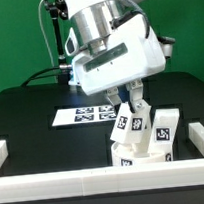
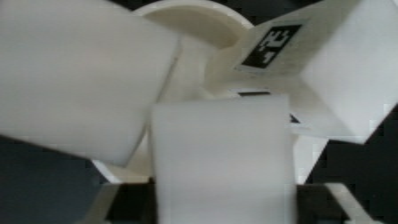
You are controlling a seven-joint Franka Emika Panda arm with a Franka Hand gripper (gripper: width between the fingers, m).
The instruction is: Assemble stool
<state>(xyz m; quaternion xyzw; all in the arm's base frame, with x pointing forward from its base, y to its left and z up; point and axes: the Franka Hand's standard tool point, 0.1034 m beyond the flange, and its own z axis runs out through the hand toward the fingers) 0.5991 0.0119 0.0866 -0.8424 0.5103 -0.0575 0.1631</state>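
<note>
Progress looked well advanced: legs (image 1: 159,128) stood on the seat (image 1: 141,163), gripper (image 1: 128,100) clamped on one leg (image 1: 125,125) (fit unclear).

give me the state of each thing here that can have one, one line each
two-finger gripper: jaws closed on a leg, holding it over the seat
white blocky tagged stool leg in the gripper: held, tilted, lower end at the seat
second white blocky tagged leg: standing on the seat, leaning, not gripped
white round disc-shaped seat: lying flat on the black table, against the front rail
flat white marker board: lying flat on the table, untouched
</note>
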